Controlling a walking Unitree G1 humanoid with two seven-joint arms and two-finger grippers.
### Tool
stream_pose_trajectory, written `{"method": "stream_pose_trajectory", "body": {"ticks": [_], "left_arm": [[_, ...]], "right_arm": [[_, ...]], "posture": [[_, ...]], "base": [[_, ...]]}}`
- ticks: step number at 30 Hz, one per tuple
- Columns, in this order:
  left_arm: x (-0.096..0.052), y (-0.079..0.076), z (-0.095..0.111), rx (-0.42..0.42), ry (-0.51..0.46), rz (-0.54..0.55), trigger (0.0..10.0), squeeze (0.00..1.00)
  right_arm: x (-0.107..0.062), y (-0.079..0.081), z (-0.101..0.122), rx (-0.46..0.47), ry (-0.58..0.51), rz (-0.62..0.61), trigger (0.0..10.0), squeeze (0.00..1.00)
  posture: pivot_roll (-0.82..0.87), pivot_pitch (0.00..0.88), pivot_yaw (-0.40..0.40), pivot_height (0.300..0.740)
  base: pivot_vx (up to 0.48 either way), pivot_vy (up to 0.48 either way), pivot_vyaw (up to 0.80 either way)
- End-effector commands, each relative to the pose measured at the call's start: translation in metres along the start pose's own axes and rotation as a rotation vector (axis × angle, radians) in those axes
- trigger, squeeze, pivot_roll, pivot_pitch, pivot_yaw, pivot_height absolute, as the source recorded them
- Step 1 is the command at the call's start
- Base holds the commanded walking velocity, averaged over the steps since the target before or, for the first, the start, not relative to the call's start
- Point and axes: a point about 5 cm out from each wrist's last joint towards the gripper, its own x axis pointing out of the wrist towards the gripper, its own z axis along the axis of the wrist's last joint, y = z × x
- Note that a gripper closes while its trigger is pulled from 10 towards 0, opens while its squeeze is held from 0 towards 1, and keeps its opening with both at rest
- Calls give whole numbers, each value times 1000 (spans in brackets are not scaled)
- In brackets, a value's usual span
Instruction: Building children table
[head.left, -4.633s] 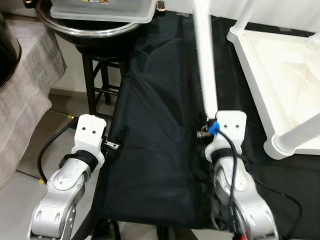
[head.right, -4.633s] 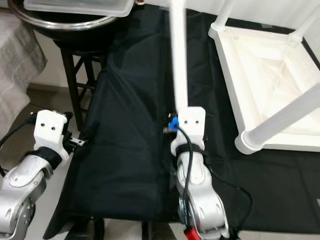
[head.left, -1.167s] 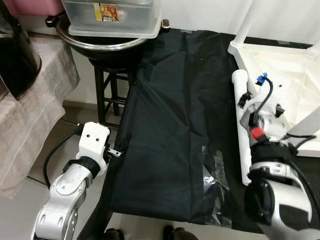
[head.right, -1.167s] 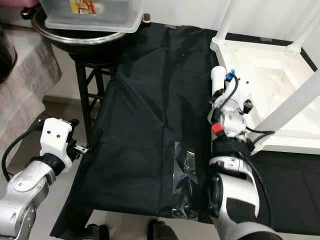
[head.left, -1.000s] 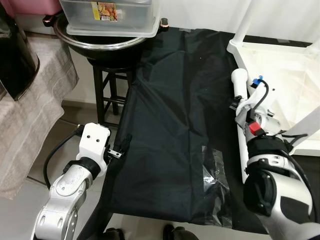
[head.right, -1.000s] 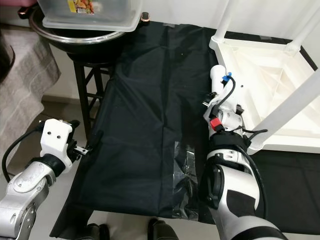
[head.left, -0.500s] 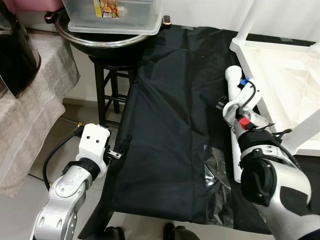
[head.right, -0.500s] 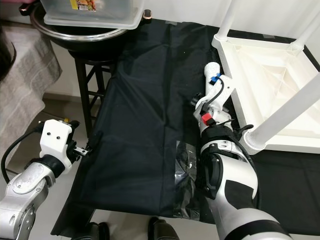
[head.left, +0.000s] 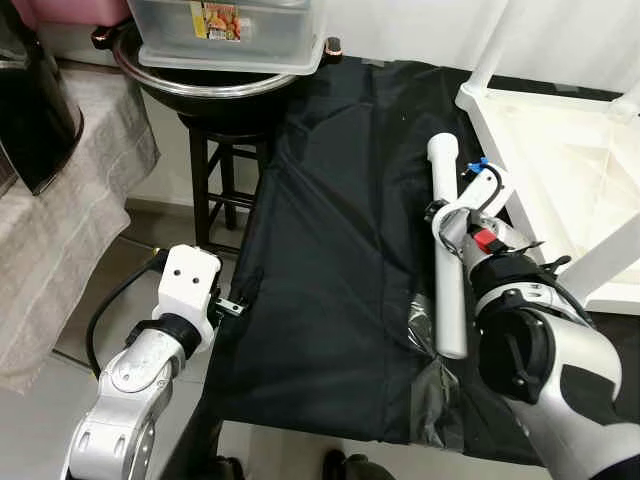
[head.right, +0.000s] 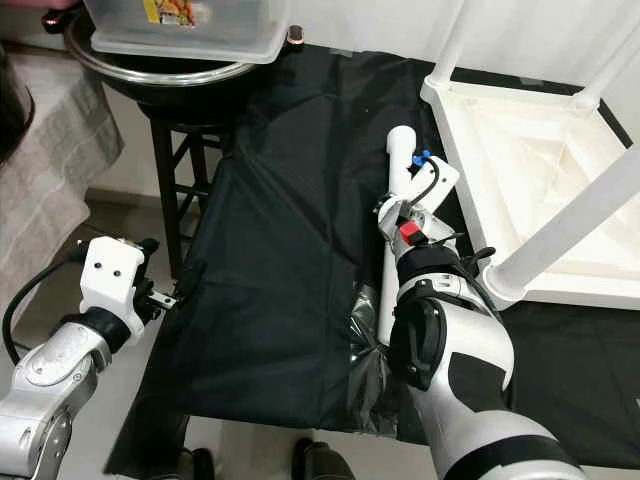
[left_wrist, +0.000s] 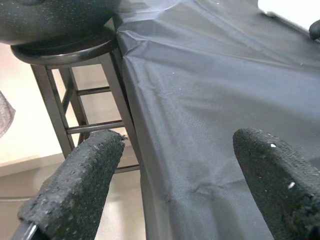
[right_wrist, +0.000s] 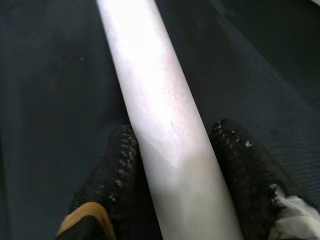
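white table leg (head.left: 445, 255) lies on the black cloth (head.left: 340, 230), just beside the upturned tabletop (head.left: 560, 170), right gripper (right_wrist: 172, 165) clamped around it; keep that hold firm. left gripper (left_wrist: 170, 165), spread apart, idles.

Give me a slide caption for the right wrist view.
Right gripper clamps a white table leg above black cloth.

White table (head.left: 560, 140) cut off rightward

Even, bright indoor light with soft shadows; head views sharp, wrist views blurred up close.
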Motion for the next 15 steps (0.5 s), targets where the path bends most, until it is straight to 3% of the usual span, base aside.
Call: {"method": "stream_pose_trajectory", "body": {"ticks": [1,12,15], "left_arm": [[-1,-2,-4,1,21,-4,10000,0],[-1,0,-4,3,20,4,10000,0],[-1,0,-4,5,21,5,10000,0]], "right_arm": [[4,-5,-24,35,90,-15,0,0],[3,0,-9,-37,-22,28,0,0],[-2,10,8,-25,-118,89,0,0]], "posture": [[109,199,-104,740],[108,199,-104,740],[107,200,-103,740]], "base": [[0,0,0],[0,0,0],[0,0,0]]}}
